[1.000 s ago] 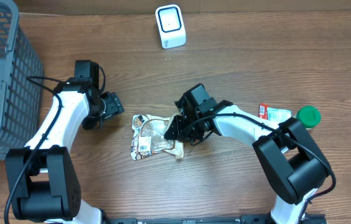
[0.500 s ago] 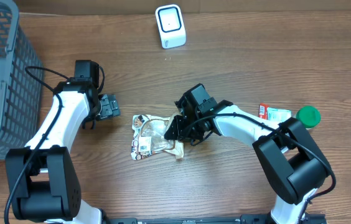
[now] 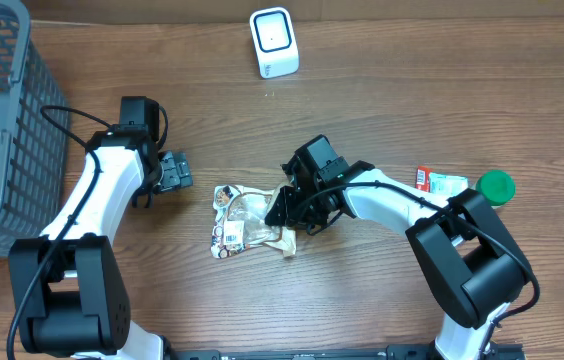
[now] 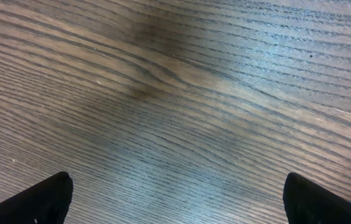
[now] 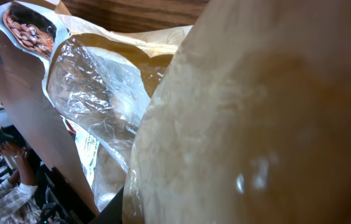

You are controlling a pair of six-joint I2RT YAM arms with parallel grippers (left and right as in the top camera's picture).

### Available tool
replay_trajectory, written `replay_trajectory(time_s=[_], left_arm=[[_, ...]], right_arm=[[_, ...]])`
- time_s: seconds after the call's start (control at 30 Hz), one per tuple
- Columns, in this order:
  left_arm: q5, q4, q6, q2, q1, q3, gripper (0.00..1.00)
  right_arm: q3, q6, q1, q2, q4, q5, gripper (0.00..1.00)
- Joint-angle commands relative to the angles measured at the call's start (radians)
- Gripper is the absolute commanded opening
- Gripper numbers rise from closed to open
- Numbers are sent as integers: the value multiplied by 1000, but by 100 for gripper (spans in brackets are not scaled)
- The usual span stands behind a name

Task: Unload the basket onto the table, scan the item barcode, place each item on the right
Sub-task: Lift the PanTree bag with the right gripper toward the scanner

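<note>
Overhead view of a wooden tabletop (image 3: 382, 100). Nearest, one snack packet (image 3: 244, 222) lies flat at the centre. The right claw (image 3: 284, 208) is clamped on its right edge, unchanged over the last second. The left claw (image 3: 176, 172), apart from the packet on its right, has drawn back slightly and spread wide, empty. The scan probably now falls to the right arm alone. Further right are one small carton (image 3: 440, 181) and one green-capped item (image 3: 496, 185). Farthest are one grey basket (image 3: 2, 120) and one white scanner (image 3: 273, 42).
</note>
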Motion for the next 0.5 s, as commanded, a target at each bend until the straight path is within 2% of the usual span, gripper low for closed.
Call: replay_trajectory(time_s=[0.0,0.4,0.47], left_arm=[[-21,2,19,11,3,16,99],[-20,3,19,11,3,16,100],[-20,3,19,11,3,16,100]], right_arm=[[-6,-7,6,10,4,2,4],[-5,-7,2,9,26,3,4],[0,-43,3,9,36,3,4]])
